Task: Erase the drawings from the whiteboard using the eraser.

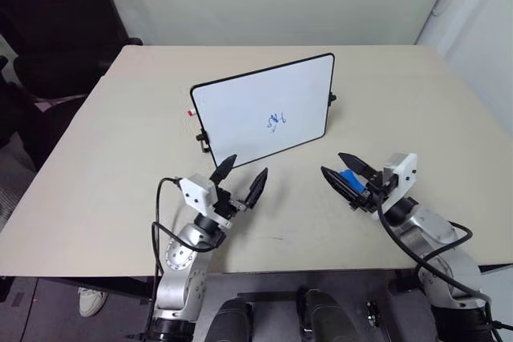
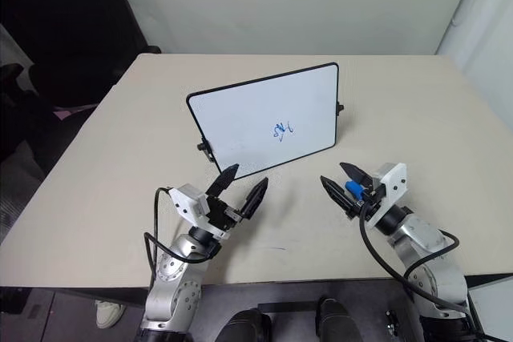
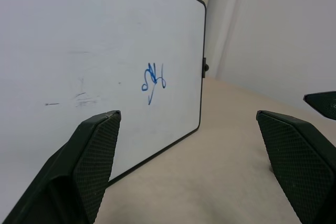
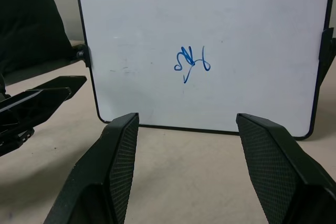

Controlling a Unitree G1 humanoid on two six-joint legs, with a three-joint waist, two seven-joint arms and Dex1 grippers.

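One rectangular white whiteboard with a thin black frame and small black side clips stands tilted on the beige tabletop, just ahead of both grippers. It carries one mark: the drawings, a small blue squiggle right of the board's centre; it cannot be read as any letter or word. No brand or label can be read on the board.

Left gripper: two black fingers spread apart, nothing between them, pointing at the board's near lower edge, close to it but apart.

Right gripper: two black fingers apart, nothing between them; one small bright blue eraser lies on the table beneath them. The board lies ahead and to its left.
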